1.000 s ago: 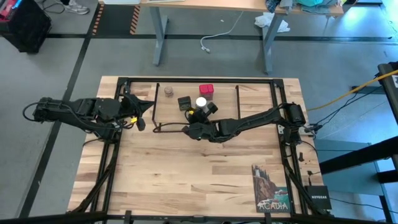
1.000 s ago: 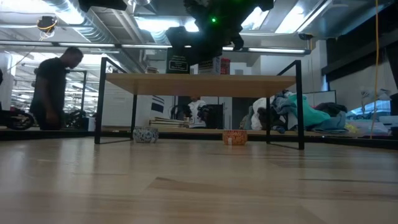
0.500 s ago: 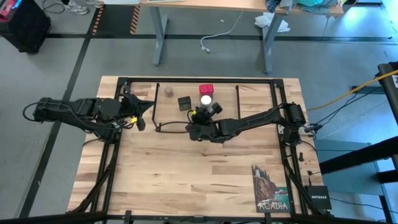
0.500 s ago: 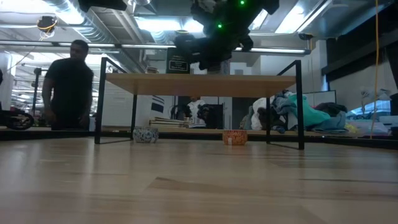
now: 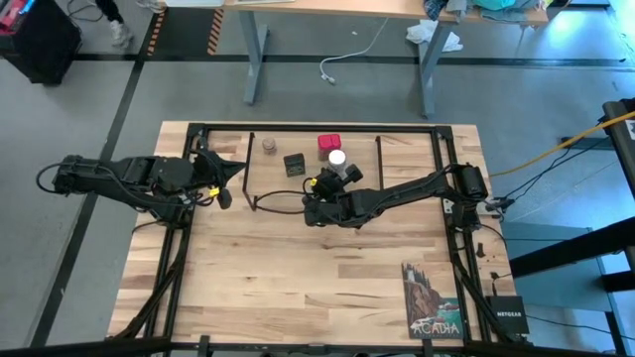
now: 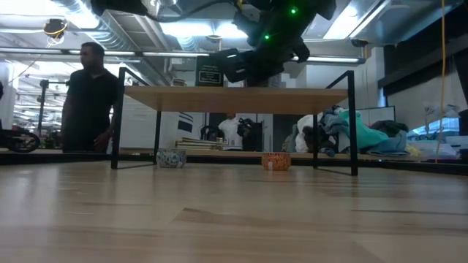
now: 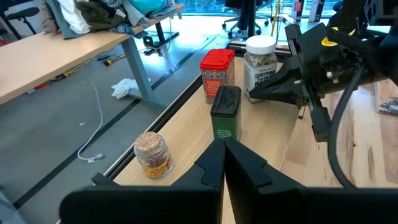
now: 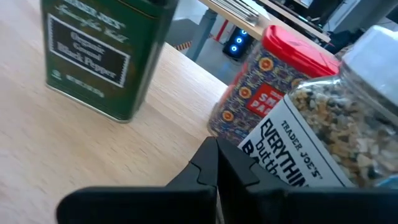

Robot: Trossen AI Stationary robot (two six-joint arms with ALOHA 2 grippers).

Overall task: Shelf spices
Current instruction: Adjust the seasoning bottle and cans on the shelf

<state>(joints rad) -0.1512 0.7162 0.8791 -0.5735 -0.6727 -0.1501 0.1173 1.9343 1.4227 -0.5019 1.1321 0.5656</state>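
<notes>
Against white-capped jar (image 5: pixel 337 159): closed right gripper (image 5: pixel 333 171), apparently.

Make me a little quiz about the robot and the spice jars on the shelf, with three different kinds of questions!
1. True or false: the red tin lies on its side.
2. How many spice containers stand on the shelf?
3. Which container is closest to the right gripper: A) small round jar, B) white-capped jar, C) dark green tin?

Key: 1 false; 2 four; 3 B.
</notes>
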